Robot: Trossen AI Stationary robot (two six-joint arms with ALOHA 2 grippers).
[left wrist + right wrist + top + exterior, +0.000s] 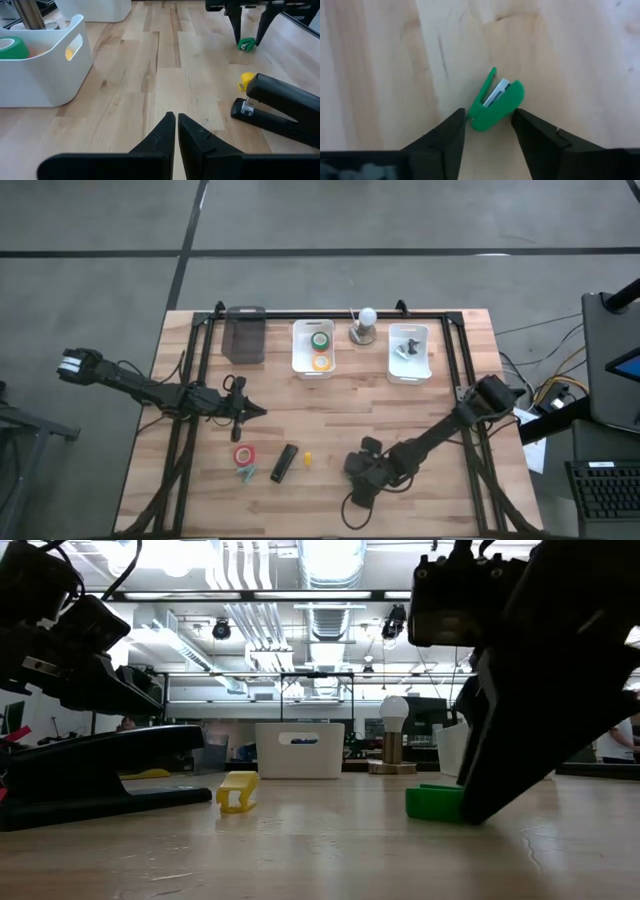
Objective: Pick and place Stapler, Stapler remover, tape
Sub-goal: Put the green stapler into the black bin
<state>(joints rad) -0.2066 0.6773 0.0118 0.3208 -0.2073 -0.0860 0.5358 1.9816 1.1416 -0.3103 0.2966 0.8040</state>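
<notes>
From above, the right gripper (362,476) is low over the near middle of the table (430,395), right of the black stapler (284,463) and a small yellow piece (308,459). A red tape roll (245,454) lies left of the stapler; green (320,339) and orange (321,362) rolls already sit in the middle white bin (313,370) at the far edge. The left gripper (240,411) hangs above the left half of the table, waiting.

At table height, the right arm comes down steeply beside a green staple remover (433,802) on the wood, its fingertips at table level; the stapler (95,772) lies to the left.

The left wrist camera shows its own fingers (165,131) pressed together with nothing between them, the stapler (280,107) off to the right.

The right wrist camera shows the fingers (451,131) parted on either side of the staple remover (496,104), seemingly close to it, not clamped.

The step in hand looks like grasping the remover; next the fingers need to close squarely on its body, then lift toward a far bin.
</notes>
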